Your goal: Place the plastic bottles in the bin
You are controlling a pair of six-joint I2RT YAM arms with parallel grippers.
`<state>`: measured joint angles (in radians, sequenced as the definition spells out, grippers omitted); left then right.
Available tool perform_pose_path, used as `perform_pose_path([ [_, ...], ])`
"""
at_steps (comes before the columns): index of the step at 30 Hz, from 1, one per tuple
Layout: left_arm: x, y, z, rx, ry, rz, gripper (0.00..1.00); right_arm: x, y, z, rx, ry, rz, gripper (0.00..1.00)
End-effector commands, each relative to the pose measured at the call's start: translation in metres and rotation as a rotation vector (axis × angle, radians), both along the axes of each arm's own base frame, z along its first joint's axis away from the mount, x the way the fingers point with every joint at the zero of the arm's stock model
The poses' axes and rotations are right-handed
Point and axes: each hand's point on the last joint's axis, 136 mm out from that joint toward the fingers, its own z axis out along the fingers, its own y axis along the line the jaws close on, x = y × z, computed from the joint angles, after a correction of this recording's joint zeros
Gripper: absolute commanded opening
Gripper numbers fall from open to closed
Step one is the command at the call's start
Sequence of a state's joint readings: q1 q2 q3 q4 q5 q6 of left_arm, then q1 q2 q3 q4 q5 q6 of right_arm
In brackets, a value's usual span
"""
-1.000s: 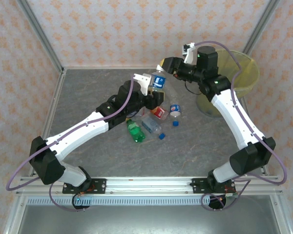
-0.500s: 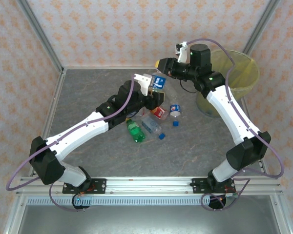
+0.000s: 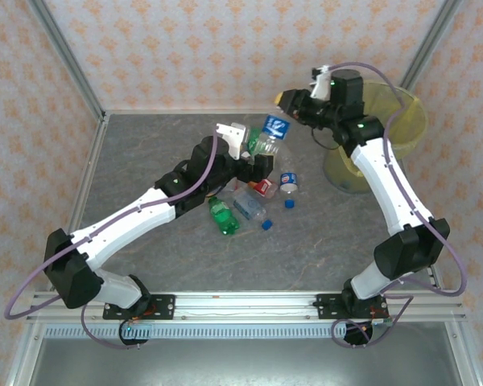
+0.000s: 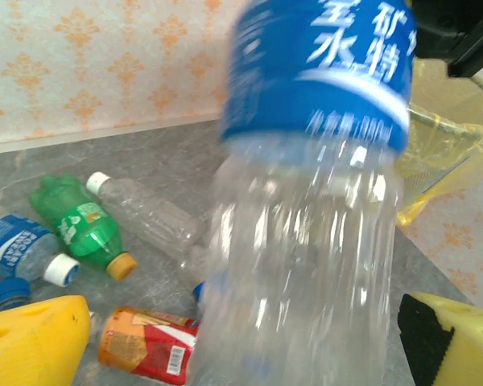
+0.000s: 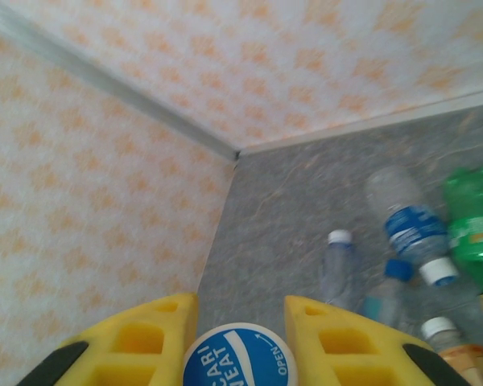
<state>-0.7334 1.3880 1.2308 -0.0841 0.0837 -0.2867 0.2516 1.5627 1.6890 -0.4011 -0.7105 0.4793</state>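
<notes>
The right gripper (image 5: 240, 347) is pressed tight on the blue cap (image 5: 240, 363) of a bottle (image 3: 271, 133) with a blue label. It holds the bottle up in the air, off to the side of the bin (image 3: 404, 121) and not over it. The left gripper (image 4: 241, 342) is spread wide. The bottle sits between its yellow fingers (image 4: 32, 342), but they do not squeeze it. The other bottles (image 3: 223, 215) lie on the table (image 3: 145, 153), near the left gripper.

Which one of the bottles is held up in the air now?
The clear bottle with the blue label: the right hand grips its blue cap, while the other bottles rest on the table.
</notes>
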Motion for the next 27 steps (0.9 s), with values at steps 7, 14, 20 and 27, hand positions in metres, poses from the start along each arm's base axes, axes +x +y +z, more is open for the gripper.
perform_pose_path([
  [7, -0.001, 0.029, 0.016, -0.053, -0.054, 0.101, 0.99, 0.010, -0.150, 0.068, 0.017, -0.140, -0.434, 0.16],
  [14, -0.005, 0.038, 0.015, -0.061, -0.053, 0.117, 0.99, -0.002, -0.239, 0.078, -0.137, -0.154, -0.774, 0.18],
  [20, -0.009, 0.039, 0.013, -0.078, -0.046, 0.111, 0.99, -0.015, -0.287, 0.093, -0.348, -0.189, -1.007, 0.18],
  [27, -0.013, 0.043, 0.009, -0.084, -0.043, 0.108, 0.99, -0.026, -0.330, 0.084, -0.582, -0.152, -1.211, 0.18],
])
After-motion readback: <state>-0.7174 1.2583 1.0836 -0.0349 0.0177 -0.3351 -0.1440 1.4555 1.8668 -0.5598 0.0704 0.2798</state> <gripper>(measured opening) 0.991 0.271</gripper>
